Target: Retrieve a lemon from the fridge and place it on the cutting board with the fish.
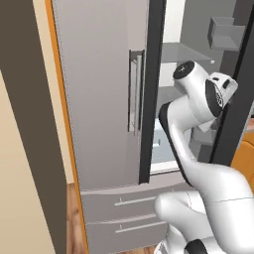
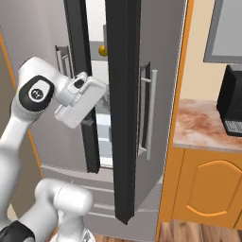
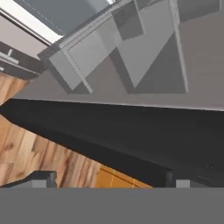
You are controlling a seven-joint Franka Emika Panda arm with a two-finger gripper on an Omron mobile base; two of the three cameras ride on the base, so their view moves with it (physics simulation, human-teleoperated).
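while fridge (image 1: pixel 99 99) stands ajar | lemon (image 2: pixel 102 49) on upper shelf

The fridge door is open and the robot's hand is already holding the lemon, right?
Not quite. The fridge door is open, but the gripper holds nothing: in the hand view its fingertips stand wide apart with only the door's dark edge and floor between them. The right base view shows the lemon sitting inside the fridge.

I can read no text, label, brand, number or sign anywhere: not on the tall grey stainless fridge (image 1: pixel 99 99), nor on the black coffee machine (image 2: pixel 231 101) at the tabletop's edge.
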